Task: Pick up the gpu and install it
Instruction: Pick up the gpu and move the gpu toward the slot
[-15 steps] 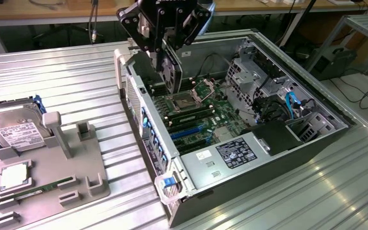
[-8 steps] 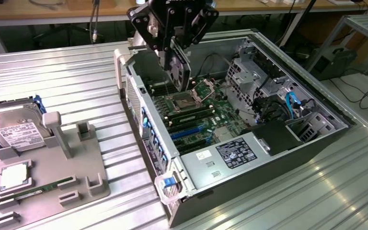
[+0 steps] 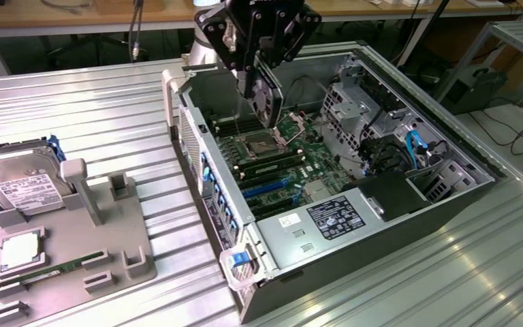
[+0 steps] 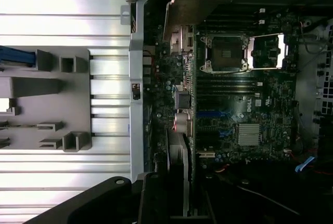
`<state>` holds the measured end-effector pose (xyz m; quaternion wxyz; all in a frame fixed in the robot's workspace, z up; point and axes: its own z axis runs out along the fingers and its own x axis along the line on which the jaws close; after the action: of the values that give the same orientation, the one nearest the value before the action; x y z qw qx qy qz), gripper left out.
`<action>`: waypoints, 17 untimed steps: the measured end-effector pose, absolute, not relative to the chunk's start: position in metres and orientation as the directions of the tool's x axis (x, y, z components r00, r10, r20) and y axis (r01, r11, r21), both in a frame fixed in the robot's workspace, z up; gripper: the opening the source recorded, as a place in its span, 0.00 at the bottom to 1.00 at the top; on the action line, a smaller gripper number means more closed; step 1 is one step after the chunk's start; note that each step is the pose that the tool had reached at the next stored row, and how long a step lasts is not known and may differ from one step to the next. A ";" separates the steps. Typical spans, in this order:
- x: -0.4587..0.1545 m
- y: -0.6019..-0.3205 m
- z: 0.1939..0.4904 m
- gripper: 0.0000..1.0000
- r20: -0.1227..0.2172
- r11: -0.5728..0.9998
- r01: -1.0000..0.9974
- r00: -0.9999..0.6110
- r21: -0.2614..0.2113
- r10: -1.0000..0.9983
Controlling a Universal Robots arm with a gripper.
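My gripper hangs over the open computer case and is shut on the gpu. The gpu is a thin black card that hangs on edge from the fingers, with a round fan on its face. Its lower edge floats above the motherboard, near the CPU socket and clear of the blue slots. In the wrist view the gpu appears edge-on, running from the dark fingers out over the motherboard beside the blue slots.
A grey parts fixture lies on the ribbed metal table at the exterior view's left. It holds a silver hard drive, a CPU and a green memory stick. Drive cages and blue cables crowd the case's far side.
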<state>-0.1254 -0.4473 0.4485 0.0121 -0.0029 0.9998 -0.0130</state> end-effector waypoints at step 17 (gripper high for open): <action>-0.092 -0.447 0.448 0.28 -0.024 1.000 -0.006 -1.000 -0.026 -0.006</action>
<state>-0.0923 -0.4473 0.4484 0.0121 -0.0029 0.9998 -0.0130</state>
